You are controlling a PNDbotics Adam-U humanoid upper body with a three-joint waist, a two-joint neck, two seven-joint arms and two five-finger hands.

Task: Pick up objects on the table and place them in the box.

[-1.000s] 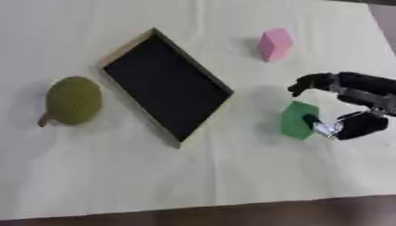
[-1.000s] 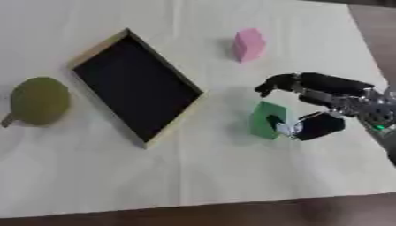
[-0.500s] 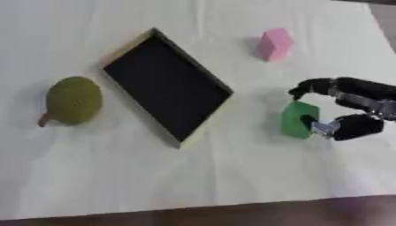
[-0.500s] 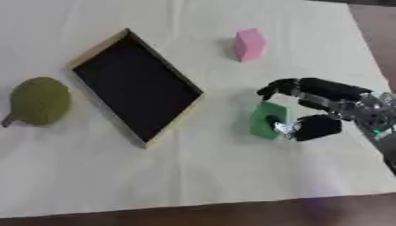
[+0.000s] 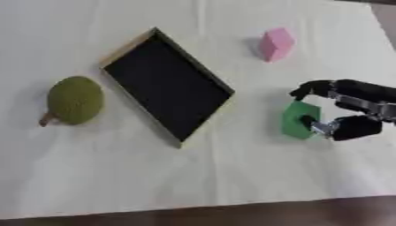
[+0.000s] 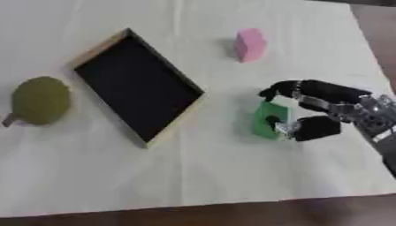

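The right hand [image 6: 325, 110] pinches the green block [image 6: 267, 120] at right centre; it should lift straight before crossing to the black box [image 6: 135, 86].

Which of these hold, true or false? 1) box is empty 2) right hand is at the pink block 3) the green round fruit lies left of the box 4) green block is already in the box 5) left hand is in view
1) True: the box holds nothing.
2) False: the right hand is curled round the green block; the pink block stands apart, untouched.
3) True: the green round fruit lies left of the box.
4) False: it sits on the table right of the box.
5) False: only the right hand shows.
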